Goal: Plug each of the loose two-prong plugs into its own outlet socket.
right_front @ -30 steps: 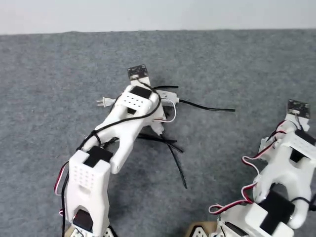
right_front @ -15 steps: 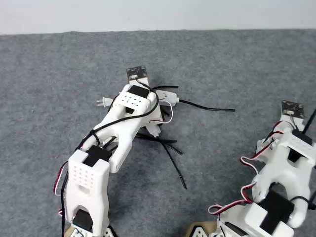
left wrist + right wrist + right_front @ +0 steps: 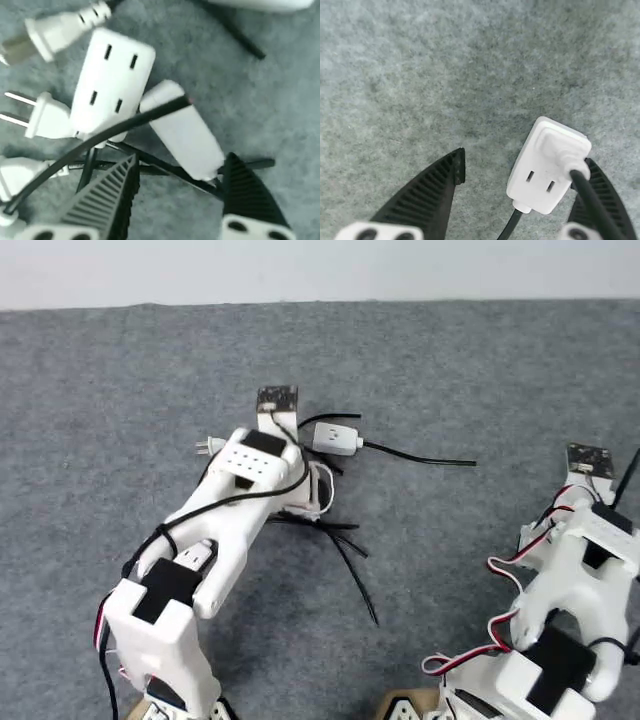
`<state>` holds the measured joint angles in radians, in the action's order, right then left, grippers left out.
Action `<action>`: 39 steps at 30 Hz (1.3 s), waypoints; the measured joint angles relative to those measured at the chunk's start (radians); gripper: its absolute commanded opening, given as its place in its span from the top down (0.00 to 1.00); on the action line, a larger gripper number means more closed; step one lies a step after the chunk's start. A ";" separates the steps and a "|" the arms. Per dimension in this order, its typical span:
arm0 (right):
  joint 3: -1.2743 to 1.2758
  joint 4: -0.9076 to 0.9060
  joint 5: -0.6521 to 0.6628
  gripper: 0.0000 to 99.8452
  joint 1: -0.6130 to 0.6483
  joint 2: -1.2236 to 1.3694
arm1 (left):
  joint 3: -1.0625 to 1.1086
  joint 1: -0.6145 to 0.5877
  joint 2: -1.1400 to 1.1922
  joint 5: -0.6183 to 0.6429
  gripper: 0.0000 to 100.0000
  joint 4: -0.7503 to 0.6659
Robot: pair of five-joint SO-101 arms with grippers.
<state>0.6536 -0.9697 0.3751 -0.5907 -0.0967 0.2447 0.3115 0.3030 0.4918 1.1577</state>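
We see the left gripper (image 3: 182,159) spread wide above a tangle on the grey felt-covered table (image 3: 480,380). It grasps nothing. Between and just beyond its black ribbed fingers (image 3: 112,192) lie a white oblong plastic piece (image 3: 182,130) and thin black cords (image 3: 100,137). Beside them is a flat white outlet block with four slots (image 3: 112,80), and a loose white two-prong plug (image 3: 45,116) lies against its side, unplugged. A second white plug (image 3: 62,26) lies near the block's far end.

The right gripper (image 3: 525,156) is also spread, well apart from the tangle. A white cube-shaped socket adapter (image 3: 547,167) lies between its fingers, close to one, with a white plug (image 3: 562,145) already seated in it.
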 measured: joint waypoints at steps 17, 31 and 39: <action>0.000 0.000 0.000 0.67 0.000 0.000 | 0.028 0.021 0.000 -0.009 0.99 -0.144; 0.000 0.000 0.005 0.67 0.000 0.000 | 0.028 0.249 -0.348 -0.012 0.99 -0.074; 0.000 0.000 0.005 0.67 0.000 0.000 | 0.006 0.269 -0.448 0.052 0.99 0.038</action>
<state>0.6536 -0.9697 0.3798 -0.5907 -0.0967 0.2509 0.5800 -0.1450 0.5439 1.1960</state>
